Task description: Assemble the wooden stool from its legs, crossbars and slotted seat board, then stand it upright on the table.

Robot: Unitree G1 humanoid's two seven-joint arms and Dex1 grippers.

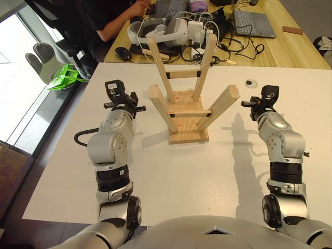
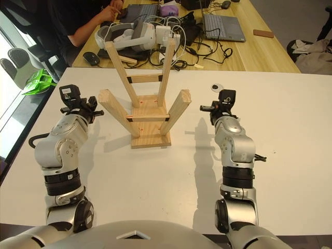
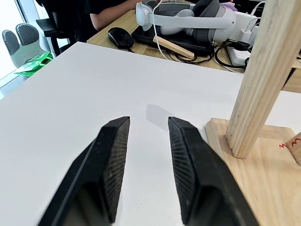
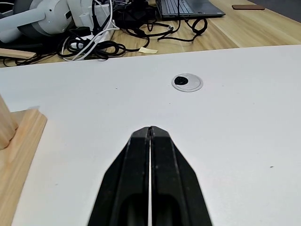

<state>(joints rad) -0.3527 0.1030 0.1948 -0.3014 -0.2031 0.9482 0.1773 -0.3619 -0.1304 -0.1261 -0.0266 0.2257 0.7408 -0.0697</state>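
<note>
Now we see stool (image 1: 189, 112) upside down on white desk (image 1: 207, 176), seat board (image 1: 189, 136) flat, legs up. Our left claw (image 3: 148, 121) near it, parted, empty; right claw (image 4: 150, 129) pressed closed, empty.

The white table (image 1: 181, 181) is carrying the stool (image 1: 184, 104) seat-down, legs up; a round grommet (image 1: 251, 82) is lying right of the stool.

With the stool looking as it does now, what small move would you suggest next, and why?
Probably move the open left hand in toward the nearest leg and close on it. The stool looks assembled but stands upside down, seat board on the table and legs up, and both hands are free beside it; the right hand is shut.
</note>
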